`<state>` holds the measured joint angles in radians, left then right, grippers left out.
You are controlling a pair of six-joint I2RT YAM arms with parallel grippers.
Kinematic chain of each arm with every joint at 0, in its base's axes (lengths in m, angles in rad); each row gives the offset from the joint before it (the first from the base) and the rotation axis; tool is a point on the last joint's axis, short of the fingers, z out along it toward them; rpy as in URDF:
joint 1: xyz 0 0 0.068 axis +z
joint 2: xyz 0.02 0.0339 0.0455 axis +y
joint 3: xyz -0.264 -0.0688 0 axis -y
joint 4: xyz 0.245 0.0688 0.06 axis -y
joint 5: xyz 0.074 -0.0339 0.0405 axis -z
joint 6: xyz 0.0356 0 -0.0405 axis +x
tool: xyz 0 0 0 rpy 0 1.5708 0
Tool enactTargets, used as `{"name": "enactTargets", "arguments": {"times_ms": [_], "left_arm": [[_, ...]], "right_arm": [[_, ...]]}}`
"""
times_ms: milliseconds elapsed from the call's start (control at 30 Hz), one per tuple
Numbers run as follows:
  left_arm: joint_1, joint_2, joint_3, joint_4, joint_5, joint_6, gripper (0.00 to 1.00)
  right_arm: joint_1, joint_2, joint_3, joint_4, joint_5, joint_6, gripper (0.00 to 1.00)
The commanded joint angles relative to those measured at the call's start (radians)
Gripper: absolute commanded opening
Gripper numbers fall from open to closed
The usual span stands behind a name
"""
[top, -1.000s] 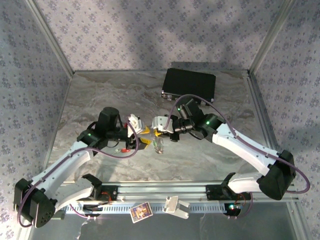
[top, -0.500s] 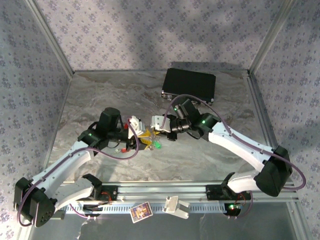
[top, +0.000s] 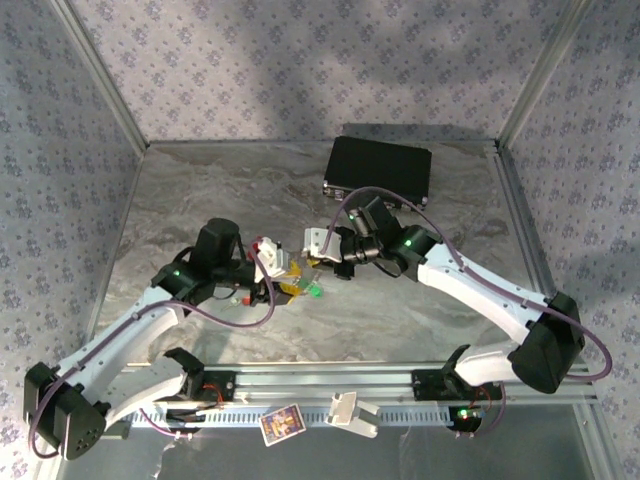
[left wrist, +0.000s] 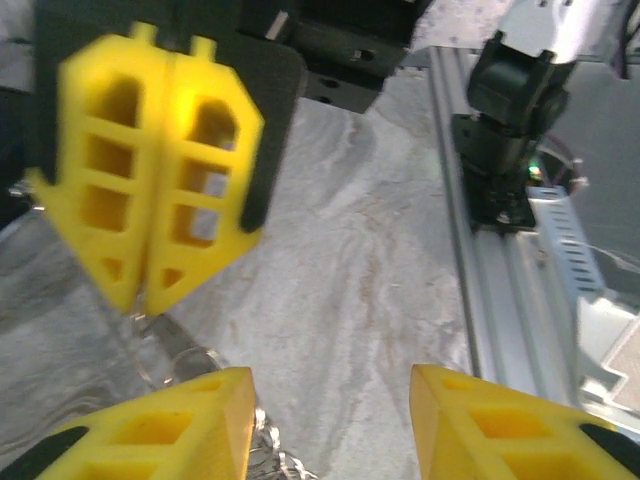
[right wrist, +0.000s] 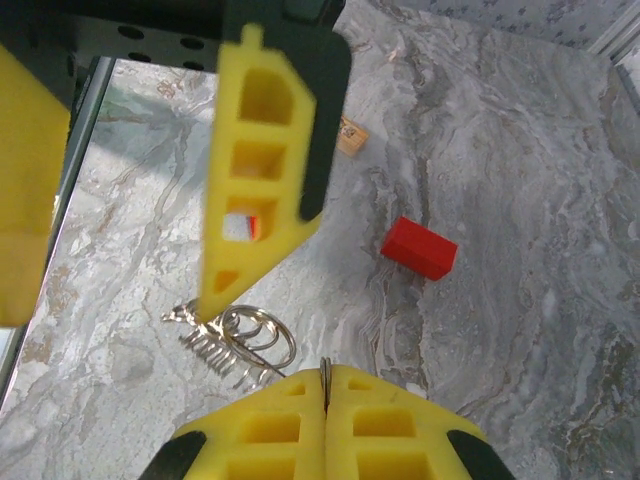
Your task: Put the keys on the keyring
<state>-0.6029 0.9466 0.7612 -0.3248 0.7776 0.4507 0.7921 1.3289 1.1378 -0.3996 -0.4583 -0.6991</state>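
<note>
Near the middle of the table (top: 190, 200), the two grippers meet almost tip to tip. On the right gripper (right wrist: 325, 385) the yellow fingers are pressed flat together, and a thin silvery wire of the keyring (right wrist: 243, 340) is nipped in the seam at their tips. The rest of the keyring, a bunch of silvery loops and beaded chain, sits just beside those tips, well above the marble. On the left gripper (left wrist: 330, 415) the fingers stand moderately apart with bare marble between them, gripping nothing. In its wrist view the keyring sits just ahead of one of its fingers, directly beneath the closed tips of the right gripper. Seen from above, the green key (top: 313, 291) is a small speck just below both grippers. The red block (right wrist: 418, 247) lies on the marble, apart from the keyring. The black case (top: 378, 170) rests at the far edge.
</note>
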Motion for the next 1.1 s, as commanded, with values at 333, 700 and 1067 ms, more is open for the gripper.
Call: {"name": "enactTargets", "arguments": {"times_ms": [333,700,1067], "left_arm": [[0.182,0.029,0.01,0.258,-0.109,-0.032,0.46],[0.082,0.044,-0.04,0.227,-0.036,0.081,0.35],[0.041,0.051,-0.073,0.259,0.03,0.071,0.3]], "right_arm": [[-0.048,-0.04,-0.01,0.021,-0.125,0.04,0.0],[-0.051,-0.033,0.001,0.022,-0.187,0.025,0.0],[-0.027,-0.029,0.012,-0.006,-0.157,0.01,0.0]]}}
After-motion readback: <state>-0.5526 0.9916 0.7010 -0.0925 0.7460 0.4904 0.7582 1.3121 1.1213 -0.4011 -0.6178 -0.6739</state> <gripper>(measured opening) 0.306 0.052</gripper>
